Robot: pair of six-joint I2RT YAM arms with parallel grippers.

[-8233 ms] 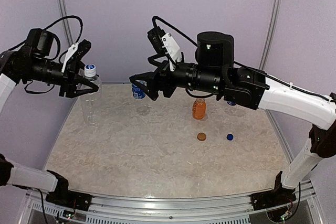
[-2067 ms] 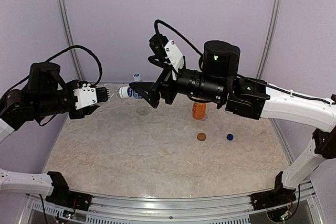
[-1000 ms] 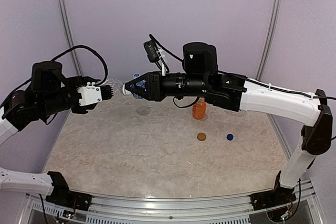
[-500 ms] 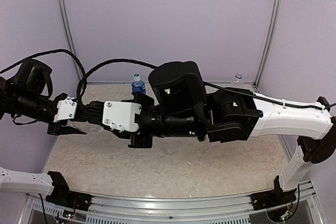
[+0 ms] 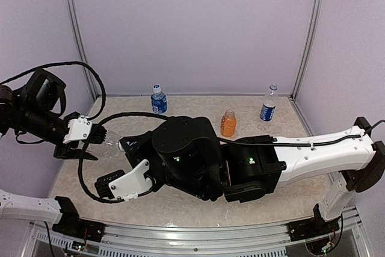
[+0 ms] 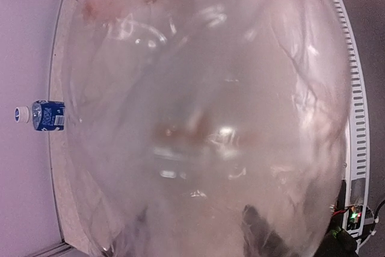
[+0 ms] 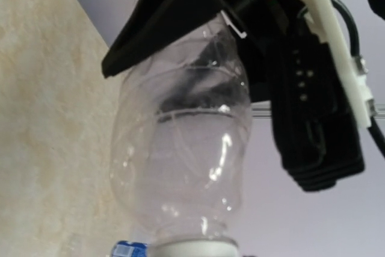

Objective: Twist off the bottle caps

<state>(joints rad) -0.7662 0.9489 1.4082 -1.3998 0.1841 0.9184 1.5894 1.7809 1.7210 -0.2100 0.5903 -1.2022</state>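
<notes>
Bottles (image 5: 158, 99) on marbled table (image 5: 198, 109), lilac walls (image 5: 192, 28)

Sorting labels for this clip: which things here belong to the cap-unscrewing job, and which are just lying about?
Job: clear bottle, its cap, left blue-label bottle, right blue-label bottle, orange bottle, both hands.
Lying about: cable, front rail.

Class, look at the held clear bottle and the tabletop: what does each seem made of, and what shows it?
Clear bottle: probably thin transparent plastic, glossy; bright highlights and creased walls. Tabletop: beige veined pattern, matte; stone or marble-look laminate, the pictures cannot settle which.
</notes>
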